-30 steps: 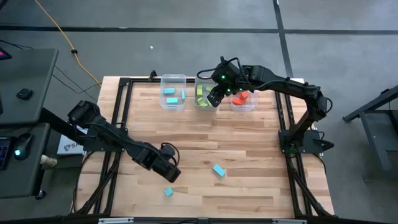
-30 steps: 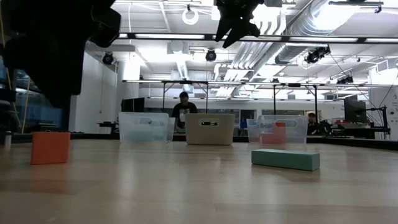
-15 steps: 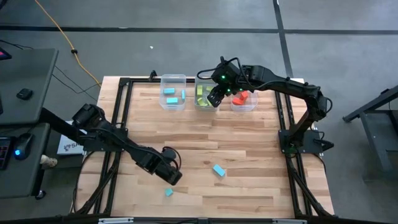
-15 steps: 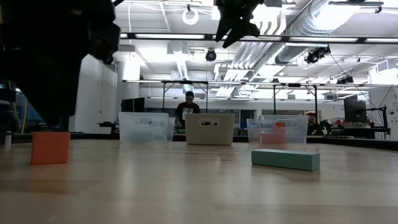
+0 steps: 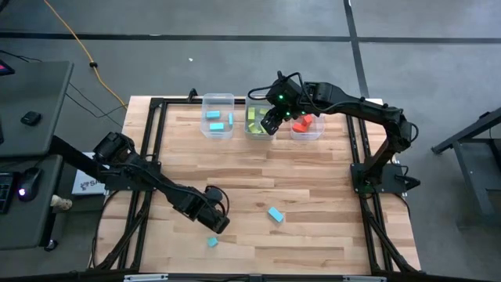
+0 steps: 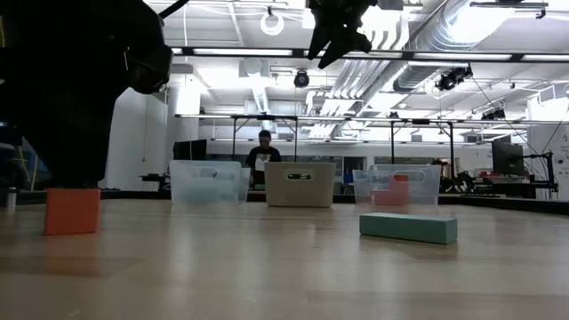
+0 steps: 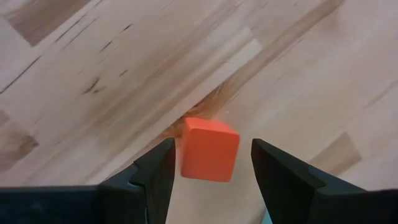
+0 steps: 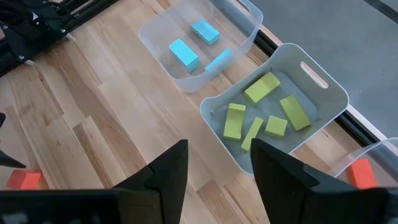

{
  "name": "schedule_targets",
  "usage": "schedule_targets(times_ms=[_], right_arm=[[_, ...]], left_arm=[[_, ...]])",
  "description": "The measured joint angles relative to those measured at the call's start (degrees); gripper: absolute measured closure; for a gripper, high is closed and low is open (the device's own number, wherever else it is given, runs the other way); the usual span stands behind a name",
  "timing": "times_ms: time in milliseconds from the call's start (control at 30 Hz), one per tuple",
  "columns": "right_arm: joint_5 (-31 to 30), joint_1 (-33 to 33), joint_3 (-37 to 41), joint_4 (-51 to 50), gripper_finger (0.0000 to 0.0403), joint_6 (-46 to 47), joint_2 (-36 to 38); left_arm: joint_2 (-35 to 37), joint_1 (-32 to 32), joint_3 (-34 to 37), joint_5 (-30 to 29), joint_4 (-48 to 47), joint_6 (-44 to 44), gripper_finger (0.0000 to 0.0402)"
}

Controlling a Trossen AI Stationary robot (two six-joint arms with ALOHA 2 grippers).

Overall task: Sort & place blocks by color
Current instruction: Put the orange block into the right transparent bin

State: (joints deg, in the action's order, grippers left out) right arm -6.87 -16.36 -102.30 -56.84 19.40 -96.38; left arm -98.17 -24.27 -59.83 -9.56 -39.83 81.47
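Left wrist view: left gripper (image 7: 208,163) low over desk (image 7: 93,74), fingers spread astride red cube (image 7: 209,149), ready to pinch; right gripper (image 8: 216,163), fingers spread, empty above bins.

Red-orange cube (image 7: 209,149) flat on the bench near its front-left, sitting between two open dark fingers (image 7: 158,168), not touched. Light blue bar (image 5: 275,214) lies loose mid-front; small light blue cube (image 5: 212,243) near the front edge. Three blue blocks (image 8: 186,55) in one bin, five lime green blocks (image 8: 267,115) in the next, red-orange blocks (image 5: 305,121) in the third.
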Motion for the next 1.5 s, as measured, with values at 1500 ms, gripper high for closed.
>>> schedule_targets(times_ms=[1500], right_arm=[[1.05, 0.02, 0.0, 0.09, 0.0238, 0.04, 0.0]], left_arm=[[-2.92, -0.04, -0.02, 1.39, 0.09, -1.67, 0.0279]])
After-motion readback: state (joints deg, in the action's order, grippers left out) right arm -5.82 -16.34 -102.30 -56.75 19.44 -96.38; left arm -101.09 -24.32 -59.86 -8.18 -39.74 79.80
